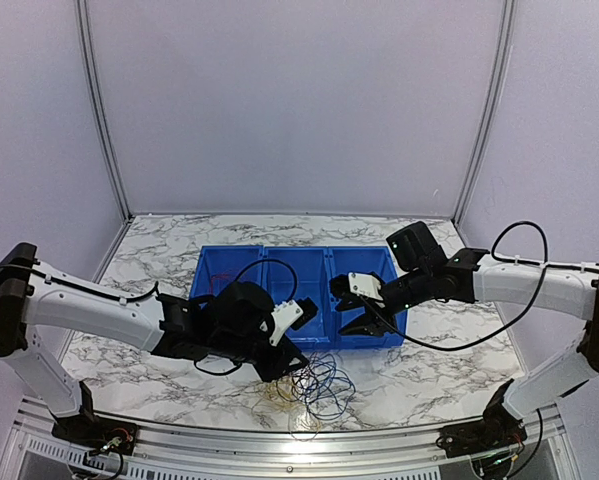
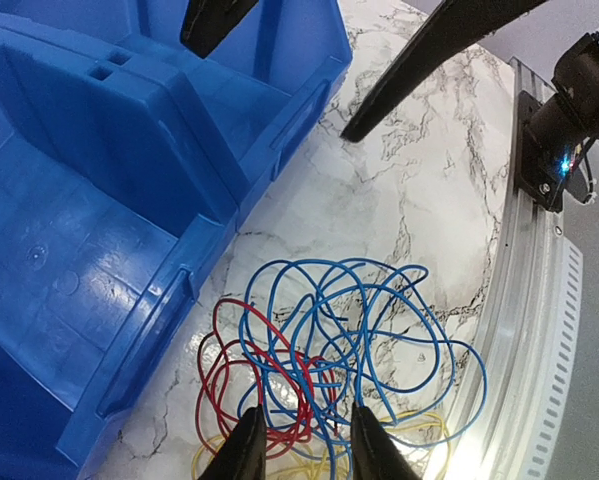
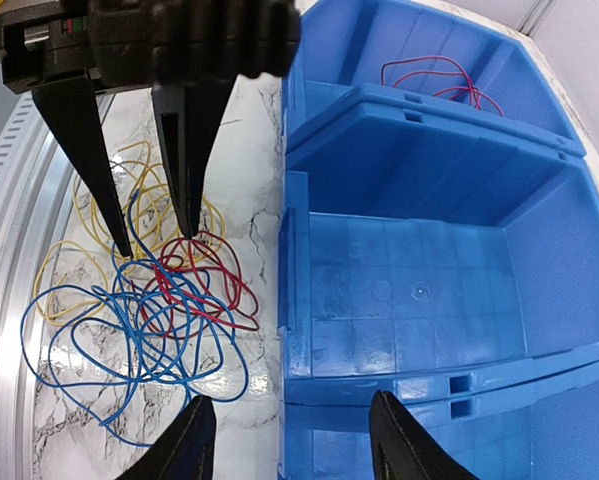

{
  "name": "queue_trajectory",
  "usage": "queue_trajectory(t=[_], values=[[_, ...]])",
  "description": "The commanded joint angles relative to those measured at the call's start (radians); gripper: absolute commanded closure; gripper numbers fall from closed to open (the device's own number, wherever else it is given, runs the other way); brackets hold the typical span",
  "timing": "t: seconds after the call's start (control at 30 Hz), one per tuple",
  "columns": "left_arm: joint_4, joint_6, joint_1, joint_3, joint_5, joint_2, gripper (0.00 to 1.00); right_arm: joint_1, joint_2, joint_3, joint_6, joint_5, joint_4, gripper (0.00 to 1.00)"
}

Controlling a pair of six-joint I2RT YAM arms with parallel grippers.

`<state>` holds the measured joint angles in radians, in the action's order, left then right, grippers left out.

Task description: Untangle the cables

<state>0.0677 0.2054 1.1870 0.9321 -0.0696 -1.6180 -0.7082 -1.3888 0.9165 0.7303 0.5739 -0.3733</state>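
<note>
Two hands: both spread open, neither gripping anything.
Left hand (image 2: 307, 448): fingers parted and tips held above the heap, with blue and red strands lying below them.
Right hand (image 3: 291, 440): released and empty, hanging over the bin's front wall, apart from the heap.
Cables (image 2: 329, 340): red, blue and yellow loops piled together on the table (image 1: 449, 370), just in front of the bin.
Separated cable (image 3: 434, 78): one red loop lies alone in the compartment farthest off in the right wrist view.
Bin (image 1: 297, 252): blue, divided into compartments, the nearer ones bare.
Step in hand: probably choosing one strand to pull free.
Doing it well: pinch a single colour where it runs clear of the crossings, then lift slowly so the other loops slide off.
Right hand's use: pin the heap if it rises whole.
Risk: catching two strands tightens the knot.
</note>
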Motion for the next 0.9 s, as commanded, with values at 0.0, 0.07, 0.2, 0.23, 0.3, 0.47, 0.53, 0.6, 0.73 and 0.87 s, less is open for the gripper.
queue_trajectory(t=[0.0,0.07,0.2,0.23,0.3,0.47,0.53,0.6,0.73,0.87], values=[[-0.04,0.025,0.005,0.019,0.004,0.015,0.67,0.005,0.002,-0.004,-0.006,0.01,0.022,0.47],[-0.045,0.031,0.005,0.018,0.008,-0.002,0.68,0.005,0.002,-0.005,-0.006,0.009,0.022,0.47],[-0.064,0.039,0.005,0.03,-0.003,-0.036,0.68,0.005,0.002,-0.006,-0.005,0.009,0.022,0.47],[-0.066,0.039,0.005,0.036,-0.008,-0.043,0.69,0.005,0.003,-0.006,-0.005,0.009,0.022,0.47],[-0.096,0.039,0.005,0.048,-0.017,-0.055,0.7,0.005,0.004,-0.007,-0.005,0.009,0.023,0.47],[-0.125,0.03,0.005,0.07,-0.037,-0.062,0.86,0.004,0.005,-0.007,-0.005,0.009,0.024,0.47],[-0.13,0.026,0.005,0.073,-0.025,-0.045,0.94,0.005,0.005,-0.007,-0.005,0.012,0.024,0.47],[-0.132,0.019,0.005,0.073,0.001,-0.009,0.97,0.005,0.005,-0.007,-0.011,0.017,0.026,0.47],[-0.132,-0.008,0.005,0.076,0.041,0.099,1.0,0.005,0.01,0.031,-0.065,0.072,0.028,0.47],[-0.141,-0.032,0.004,0.096,0.076,0.205,1.0,0.005,0.0,0.159,-0.144,0.178,-0.027,0.42]])
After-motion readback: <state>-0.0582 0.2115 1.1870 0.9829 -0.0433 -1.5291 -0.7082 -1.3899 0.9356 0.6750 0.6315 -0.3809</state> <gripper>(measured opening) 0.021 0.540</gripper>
